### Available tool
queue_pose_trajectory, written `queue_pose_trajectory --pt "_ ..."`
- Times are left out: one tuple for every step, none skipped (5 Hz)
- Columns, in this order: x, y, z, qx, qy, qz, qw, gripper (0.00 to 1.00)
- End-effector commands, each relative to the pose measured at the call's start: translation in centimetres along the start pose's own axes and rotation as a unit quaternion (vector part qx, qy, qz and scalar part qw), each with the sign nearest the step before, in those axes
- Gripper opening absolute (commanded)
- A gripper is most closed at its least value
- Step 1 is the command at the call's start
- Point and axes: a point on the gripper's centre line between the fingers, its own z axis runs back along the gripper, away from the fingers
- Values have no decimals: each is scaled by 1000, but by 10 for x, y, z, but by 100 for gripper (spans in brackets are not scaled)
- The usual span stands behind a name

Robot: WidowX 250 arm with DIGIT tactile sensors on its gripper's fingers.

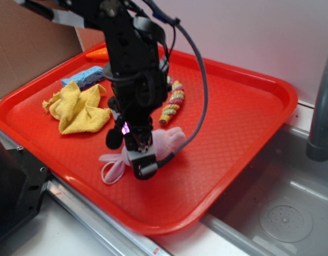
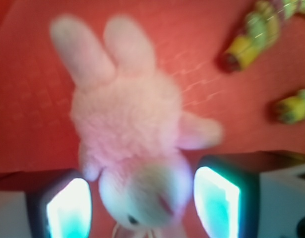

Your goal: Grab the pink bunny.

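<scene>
Jaws: parted, one glowing pad to each side of the pink bunny's head end, neither pad visibly pressing the plush; nothing held yet. Pink bunny: lying flat on the red tray, near its front-middle, directly under the jaws in the exterior view, legs pointing away from the wrist camera. Risk, judged: the plush is soft and rounded, so a close on the head alone may squeeze it out or catch only fur, and it could slip on lifting; a descent too far would press the pads into the tray. Twisted rope toy: just beyond the bunny, apart from it; low chance of snagging. Yellow cloth, blue sponge, orange carrot toy: well clear at the tray's far left. Sink: beside the tray
</scene>
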Motion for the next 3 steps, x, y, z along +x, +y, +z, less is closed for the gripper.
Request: queue_pose_trajectory --pt "-2 -3 -1 0 -6 18 1000 0" --pt "-2 -3 -6 2 1 22 1000 0" --pt "0 0 -3 -4 7 33 999 0"
